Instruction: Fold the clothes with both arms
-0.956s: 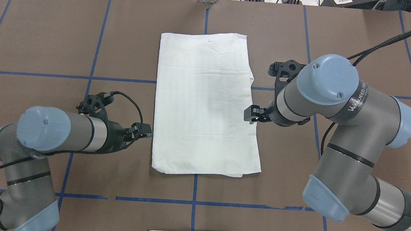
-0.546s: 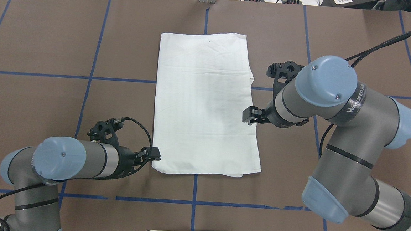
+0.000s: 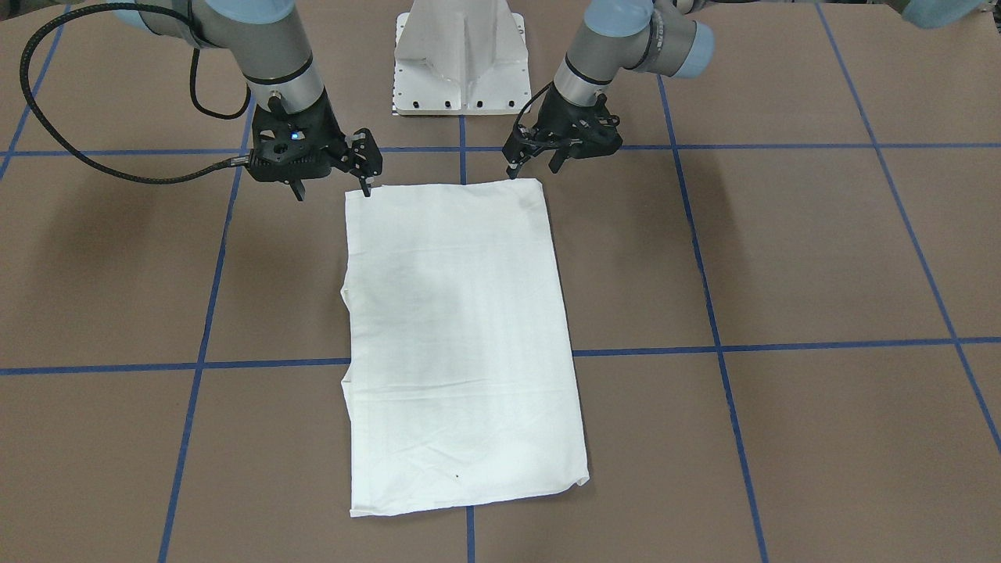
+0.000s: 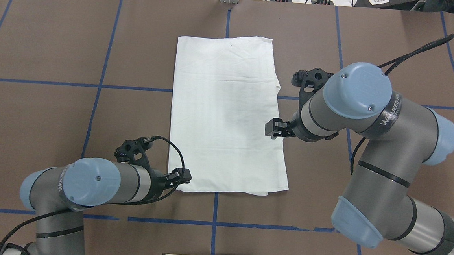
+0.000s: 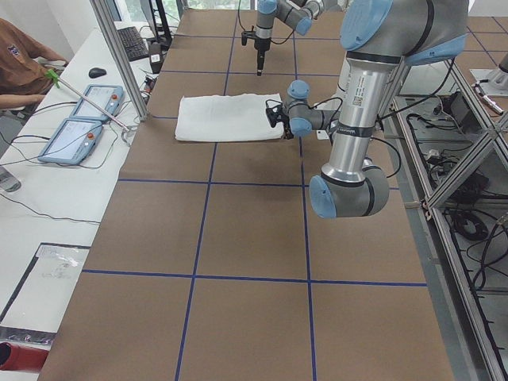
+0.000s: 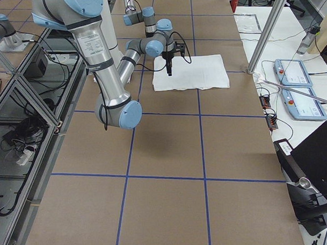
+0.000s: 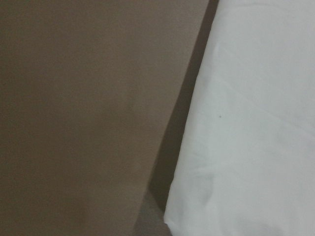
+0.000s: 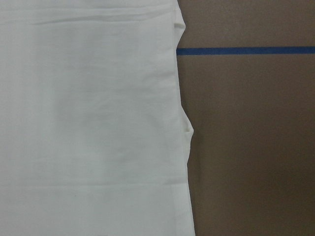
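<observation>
Robot lab: teach pendants [image 5: 70,139], aluminium frame [image 5: 119,59], taped-grid table [image 4: 39,45].

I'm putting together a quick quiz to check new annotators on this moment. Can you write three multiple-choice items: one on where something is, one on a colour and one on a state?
1. Over which part of the white shirt is the left gripper?
A) its far edge
B) its corner nearest the robot, on the robot's left
C) its middle

2. What colour are the tape lines on the brown table?
A) red
B) yellow
C) blue

3. How does the shirt lie?
A) folded flat into a rectangle
B) crumpled in a heap
C) hanging in the air

Answers:
1. B, the overhead view shows the gripper at that near corner.
2. C, the grid is blue in every view.
3. A, it lies flat on the table with straight edges.
</observation>
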`<state>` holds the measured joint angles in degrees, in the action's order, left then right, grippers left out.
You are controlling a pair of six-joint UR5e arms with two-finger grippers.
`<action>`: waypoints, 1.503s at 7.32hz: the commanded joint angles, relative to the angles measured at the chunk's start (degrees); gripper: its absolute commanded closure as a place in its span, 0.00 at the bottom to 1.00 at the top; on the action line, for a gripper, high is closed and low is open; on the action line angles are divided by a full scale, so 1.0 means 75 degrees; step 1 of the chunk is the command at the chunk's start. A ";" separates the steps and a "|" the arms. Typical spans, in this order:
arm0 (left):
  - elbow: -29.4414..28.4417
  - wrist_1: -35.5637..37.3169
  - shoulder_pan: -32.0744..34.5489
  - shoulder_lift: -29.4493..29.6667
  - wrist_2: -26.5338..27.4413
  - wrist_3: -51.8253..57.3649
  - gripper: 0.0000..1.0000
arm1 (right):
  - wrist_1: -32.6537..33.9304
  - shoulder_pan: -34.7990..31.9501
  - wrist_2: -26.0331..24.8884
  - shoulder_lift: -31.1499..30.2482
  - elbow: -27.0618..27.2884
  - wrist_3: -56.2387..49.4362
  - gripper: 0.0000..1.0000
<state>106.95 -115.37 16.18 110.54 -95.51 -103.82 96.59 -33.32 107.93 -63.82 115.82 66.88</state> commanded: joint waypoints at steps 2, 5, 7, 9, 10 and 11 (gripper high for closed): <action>-0.0338 0.0231 -0.0025 0.0203 0.0031 0.0038 0.11 | 0.0000 0.0001 0.0000 0.0013 -0.0020 0.0000 0.00; -0.0338 0.0219 -0.0037 0.0191 0.0019 0.0026 0.30 | 0.0000 0.0012 0.0000 0.0025 -0.0008 0.0000 0.00; -0.0338 0.0219 -0.0025 0.0203 0.0019 0.0026 0.48 | 0.0000 0.0012 0.0000 0.0025 -0.0008 0.0000 0.00; -0.0327 0.0208 -0.0013 0.0203 0.0031 0.0049 0.55 | 0.0000 0.0012 0.0011 0.0013 -0.0032 0.0000 0.00; -0.0327 0.0207 0.0033 0.0203 0.0043 0.0084 0.55 | 0.0000 0.0012 0.0012 0.0002 -0.0032 -0.0011 0.00; -0.0338 0.0219 0.0068 0.0192 0.0043 0.0096 0.53 | 0.0000 0.0012 0.0012 -0.0010 -0.0043 -0.0012 0.00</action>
<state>104.48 -113.79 16.36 112.05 -95.23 -103.28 96.59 -33.22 108.00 -63.80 115.56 66.83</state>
